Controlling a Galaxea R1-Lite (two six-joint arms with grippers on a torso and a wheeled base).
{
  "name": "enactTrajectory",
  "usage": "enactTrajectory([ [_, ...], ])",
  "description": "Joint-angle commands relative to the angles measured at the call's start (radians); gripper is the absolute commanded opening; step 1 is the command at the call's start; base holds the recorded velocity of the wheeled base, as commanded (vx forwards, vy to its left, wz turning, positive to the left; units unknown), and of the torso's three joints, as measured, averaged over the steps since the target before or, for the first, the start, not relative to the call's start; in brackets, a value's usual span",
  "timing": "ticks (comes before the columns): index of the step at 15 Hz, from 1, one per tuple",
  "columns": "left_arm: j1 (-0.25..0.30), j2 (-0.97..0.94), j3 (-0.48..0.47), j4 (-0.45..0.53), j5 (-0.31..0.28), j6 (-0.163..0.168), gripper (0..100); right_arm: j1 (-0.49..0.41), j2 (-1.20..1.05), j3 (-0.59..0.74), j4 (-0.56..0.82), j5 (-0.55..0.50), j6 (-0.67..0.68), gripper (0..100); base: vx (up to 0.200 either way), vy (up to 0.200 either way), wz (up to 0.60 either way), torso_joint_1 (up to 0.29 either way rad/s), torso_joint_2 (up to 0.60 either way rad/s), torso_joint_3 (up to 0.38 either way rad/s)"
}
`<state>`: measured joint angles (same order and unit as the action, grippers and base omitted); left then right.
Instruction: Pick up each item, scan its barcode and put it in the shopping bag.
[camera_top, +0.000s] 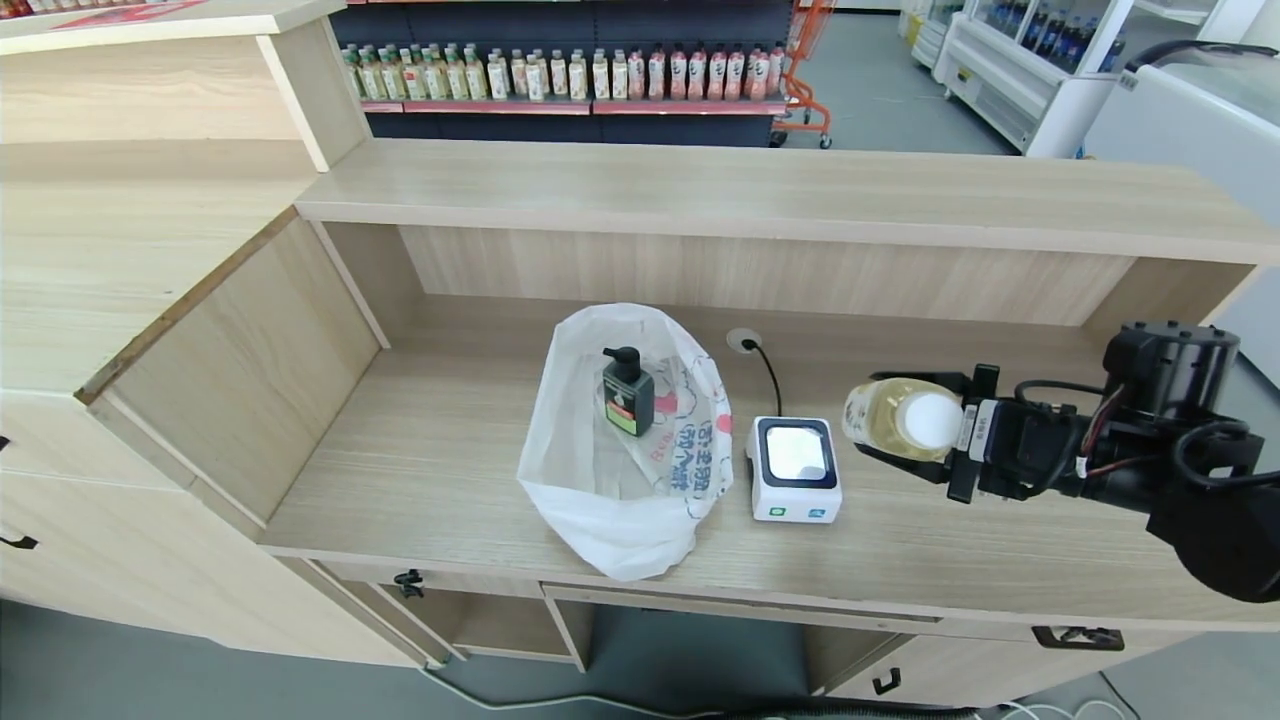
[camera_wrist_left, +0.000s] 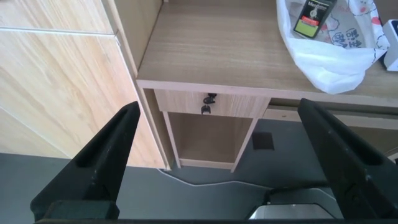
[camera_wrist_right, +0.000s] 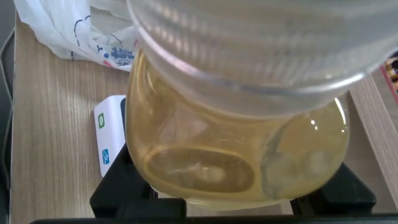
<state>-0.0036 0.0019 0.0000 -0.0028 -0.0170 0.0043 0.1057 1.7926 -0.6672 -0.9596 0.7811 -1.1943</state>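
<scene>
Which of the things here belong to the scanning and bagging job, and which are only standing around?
For the job: clear bottle of yellow liquid, held in the right gripper; scanner; shopping bag; dark pump bottle inside it.
Just there: scanner cable; drink shelves at the back; key in the drawer.

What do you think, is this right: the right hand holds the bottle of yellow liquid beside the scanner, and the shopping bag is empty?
Not quite. The shopping bag is not empty: a dark pump bottle lies in it, as the head view shows. The rest holds: the right hand grips the bottle of yellow liquid beside the scanner.
</scene>
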Motion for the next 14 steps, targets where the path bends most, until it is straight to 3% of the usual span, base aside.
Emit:
enactTrajectory([
  [1,0.001,0.000,0.000,0.000,0.000,0.000,100,-0.012,0.021,-0.008,-0.001,0.010,-0.002,0,0.000,0.000,0.00,0.000,0.00,0.000],
  [14,0.001,0.000,0.000,0.000,0.000,-0.001,100,-0.005,0.148,-0.072,-0.002,0.038,-0.022,0,0.000,0.000,0.00,0.000,0.00,0.000],
])
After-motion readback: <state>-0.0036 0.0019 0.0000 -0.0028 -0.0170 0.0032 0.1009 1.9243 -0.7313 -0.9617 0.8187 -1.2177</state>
